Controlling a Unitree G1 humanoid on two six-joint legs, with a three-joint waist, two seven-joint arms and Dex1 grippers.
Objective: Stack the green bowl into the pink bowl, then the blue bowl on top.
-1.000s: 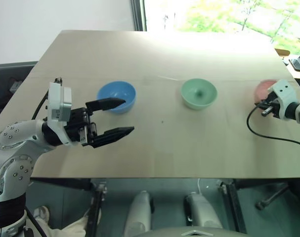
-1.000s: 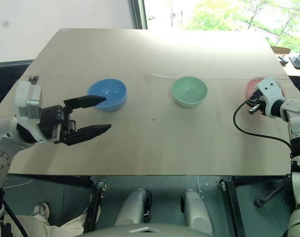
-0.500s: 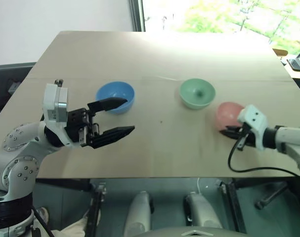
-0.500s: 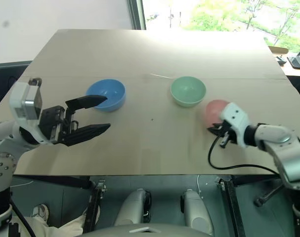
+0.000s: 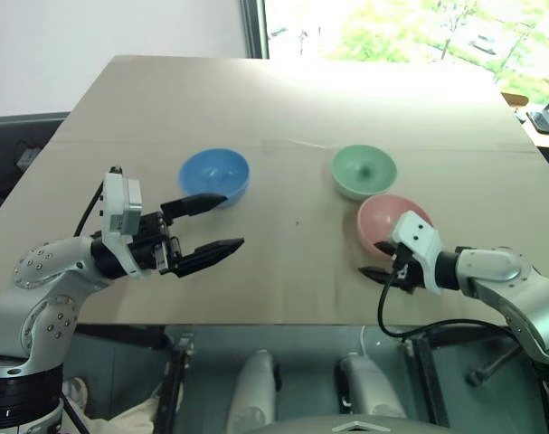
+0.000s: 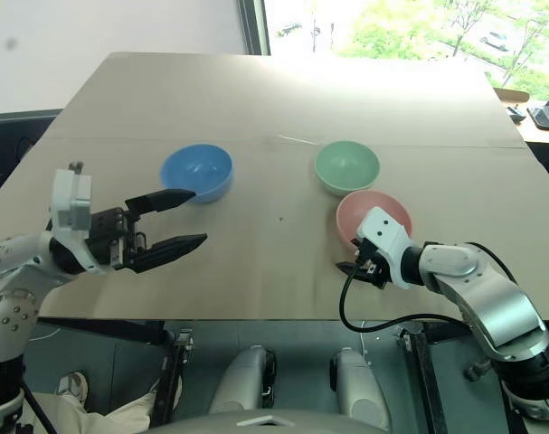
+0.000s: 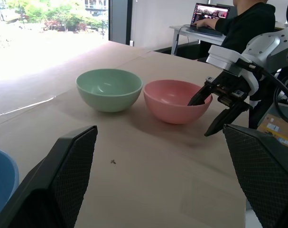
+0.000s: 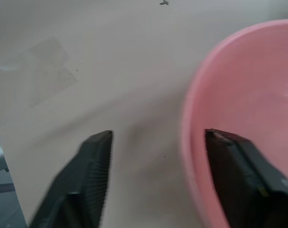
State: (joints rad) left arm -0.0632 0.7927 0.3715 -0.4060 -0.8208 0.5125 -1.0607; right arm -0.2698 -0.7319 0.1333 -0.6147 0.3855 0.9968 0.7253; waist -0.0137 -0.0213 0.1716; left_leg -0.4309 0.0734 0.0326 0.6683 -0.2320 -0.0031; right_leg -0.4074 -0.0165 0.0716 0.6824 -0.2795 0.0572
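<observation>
**Pink bowl relocated beside green bowl**

Pink bowl [image 5: 390, 220] now sits just in front of the green bowl [image 5: 364, 171]; a second ago it was at the table's right edge. Right gripper [image 5: 389, 266] jaws straddle its near rim, parted, grip released. Left gripper [image 5: 222, 223] hovers wide open, empty, near the blue bowl [image 5: 214, 174]. No legible markings.

Three bowls are sitting on one table [image 5: 165, 99], namely one blue bowl [image 5: 214, 174], one green bowl [image 5: 364, 171] and one pink bowl [image 5: 385, 220], while two grippers, one left gripper [image 5: 210, 225] and one right gripper [image 7: 214, 112], are showing, and one person [image 7: 246, 23] is sitting at one laptop [image 7: 215, 10].
</observation>
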